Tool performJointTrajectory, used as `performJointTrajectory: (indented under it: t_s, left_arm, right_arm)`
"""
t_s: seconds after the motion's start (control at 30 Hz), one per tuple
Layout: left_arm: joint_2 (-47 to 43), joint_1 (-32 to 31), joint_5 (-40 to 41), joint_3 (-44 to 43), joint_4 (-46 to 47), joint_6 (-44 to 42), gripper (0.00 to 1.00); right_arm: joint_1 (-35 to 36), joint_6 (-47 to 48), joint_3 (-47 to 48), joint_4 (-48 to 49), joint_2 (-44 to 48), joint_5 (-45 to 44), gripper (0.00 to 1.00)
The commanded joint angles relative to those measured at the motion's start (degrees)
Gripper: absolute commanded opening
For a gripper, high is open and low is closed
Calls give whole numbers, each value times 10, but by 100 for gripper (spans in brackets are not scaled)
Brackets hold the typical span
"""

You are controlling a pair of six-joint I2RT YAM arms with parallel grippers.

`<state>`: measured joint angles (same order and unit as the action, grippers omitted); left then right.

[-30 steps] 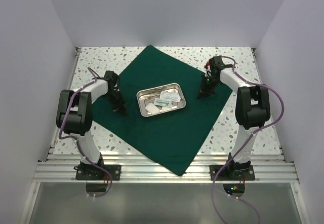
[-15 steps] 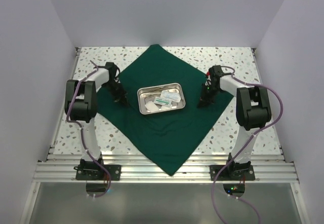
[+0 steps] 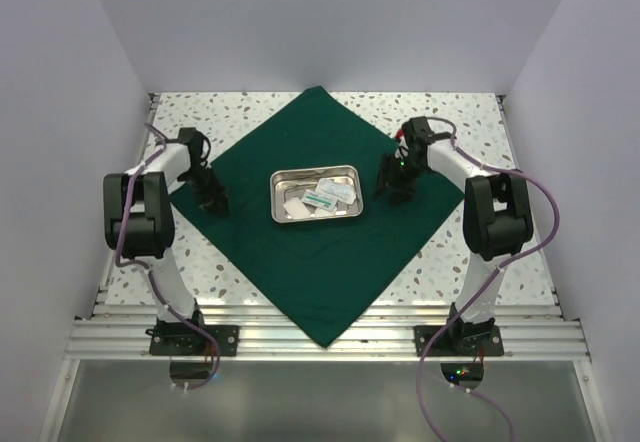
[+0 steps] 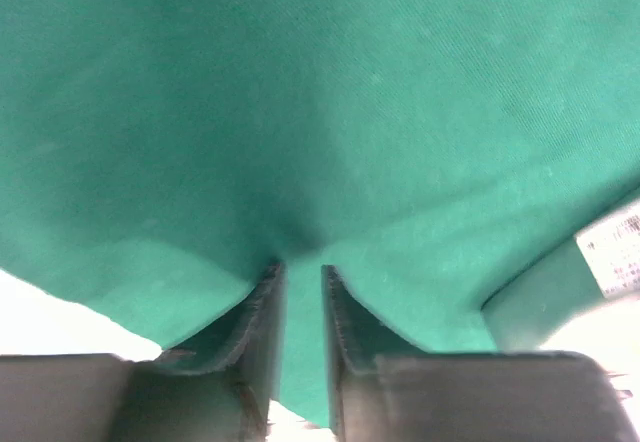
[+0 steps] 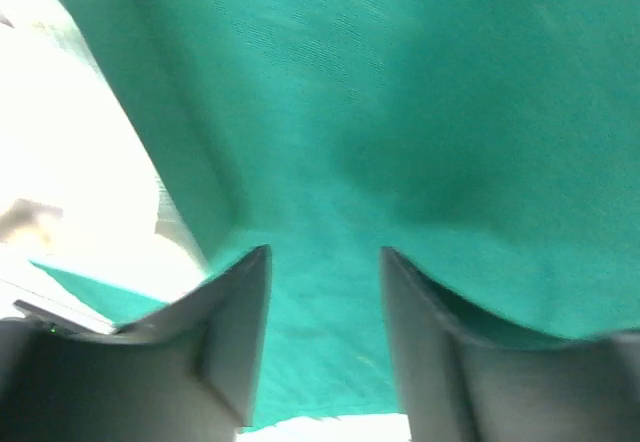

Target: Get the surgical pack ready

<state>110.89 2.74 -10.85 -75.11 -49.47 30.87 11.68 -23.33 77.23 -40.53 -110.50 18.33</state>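
Surgical pack: dark green drape lying open and flat as a diamond on the speckled table, near corner toward the arm bases, far corner toward the back wall. Steel tray sits on its middle, paper packets inside. No fold made yet.

Left gripper: down on the cloth close to its left corner. In the wrist view the fingers are drawn almost together and the fabric puckers at their tips, but the jaws are opening and hold no fold of drape.

Right gripper: down on the cloth just right of the tray, not touching it as far as can be told. In the wrist view the jaws stand apart with cloth stretched across the gap; no pinch visible.

Step in hand (judgement): positioning and taking hold of the sheet's two sides, ahead of wrapping the tray.

Next move calls for: a firm pinch by both grippers before any lift. Then raise a side and carry it over the tray, high enough to clear the rim. Keep the pull even so the tray is not dragged off centre or the packets tipped out.
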Motion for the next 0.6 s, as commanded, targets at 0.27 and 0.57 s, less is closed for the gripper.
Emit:
performJointTrajectory:
  t_s: [0.27, 0.57]
  left_arm:
    - [-119, 4, -145, 30, 90, -31, 36]
    - [-53, -57, -181, 18, 123, 6, 24]
  right_arm:
    - [74, 3, 172, -24, -50, 29, 85]
    - [97, 2, 198, -37, -95, 9, 81]
